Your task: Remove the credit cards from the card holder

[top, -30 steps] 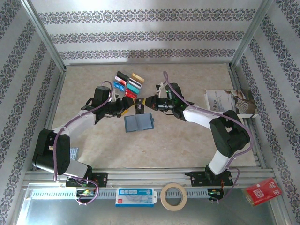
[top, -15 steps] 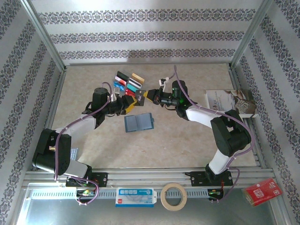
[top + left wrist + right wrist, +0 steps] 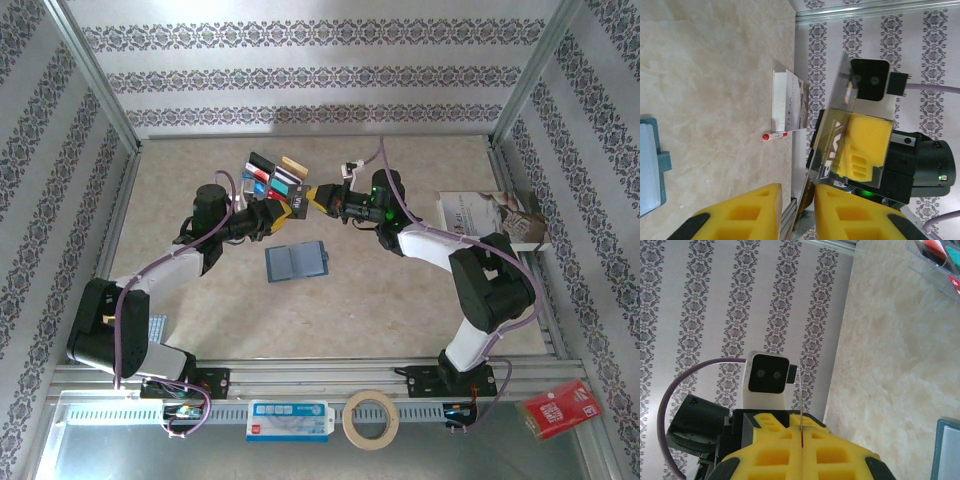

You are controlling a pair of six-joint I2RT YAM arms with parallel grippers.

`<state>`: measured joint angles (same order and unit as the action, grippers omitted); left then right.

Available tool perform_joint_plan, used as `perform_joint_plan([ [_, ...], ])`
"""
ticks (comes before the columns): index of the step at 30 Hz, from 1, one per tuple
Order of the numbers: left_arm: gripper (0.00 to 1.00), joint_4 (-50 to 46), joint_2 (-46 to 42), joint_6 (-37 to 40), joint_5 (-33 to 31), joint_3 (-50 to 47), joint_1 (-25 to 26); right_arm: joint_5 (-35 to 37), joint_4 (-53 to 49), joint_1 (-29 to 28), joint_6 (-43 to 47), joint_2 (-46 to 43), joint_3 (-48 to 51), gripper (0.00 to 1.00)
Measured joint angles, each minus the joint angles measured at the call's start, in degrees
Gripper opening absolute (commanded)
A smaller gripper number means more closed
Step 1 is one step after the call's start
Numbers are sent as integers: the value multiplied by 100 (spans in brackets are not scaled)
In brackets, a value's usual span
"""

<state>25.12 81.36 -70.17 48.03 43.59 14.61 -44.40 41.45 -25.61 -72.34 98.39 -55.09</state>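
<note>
top view of a tabletop: two robot arms meet at mid-table over a single dark credit card (image 3: 298,207), held off the table (image 3: 400,310).

the right gripper (image 3: 318,199) pinches that card; in its wrist view the yellow foam pads (image 3: 775,450) are pressed together, with the card seen edge-on between them. the left gripper (image 3: 278,212) faces it, its fingers a narrow gap apart around the card's near edge, apparently not clamping it.

the card holder (image 3: 296,262), a slate-blue wallet, lies open and flat just on the near side of both grippers. whether any slot is full is too small to tell.

risks, as a judgement:
- only one pincer grips the card, so a tug or twist could let it slide out and fall.
- the grippers are nearly touching, so a small misaligned move could knock them together.
- the clear rack (image 3: 925,267) of credit cards (image 3: 272,173) stands just behind them, and a sweeping arm could scatter it.

counts:
- one card in the air
- roughly six coloured cards in the rack, too small for a sure count
- one card holder
- two grippers
- one booklet (image 3: 490,215)
- one red packet (image 3: 560,408)
- one roll of tape (image 3: 348,420)
</note>
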Motion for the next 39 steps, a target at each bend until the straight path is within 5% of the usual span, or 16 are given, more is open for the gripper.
perform_joint_plan([
  [8, 5, 138, 0, -57, 2, 0, 0, -26, 125, 0, -127, 79, 0, 0],
  [11, 0, 173, -24, -39, -2, 0, 0, -28, 98, 17, -127, 120, 11, 25],
  [17, 0, -444, -214, 339, -229, 2, -17, -160, -177, 214, 85, 164, 11, 42],
  [28, 0, -4017, -612, 2151, -2457, 1316, 162, 199, -1714, 616, 1099, 116, 116, 59],
  [39, 0, -5125, 1187, 2579, -4470, 3274, 339, 1574, -3838, 638, 2643, -874, 221, 87],
])
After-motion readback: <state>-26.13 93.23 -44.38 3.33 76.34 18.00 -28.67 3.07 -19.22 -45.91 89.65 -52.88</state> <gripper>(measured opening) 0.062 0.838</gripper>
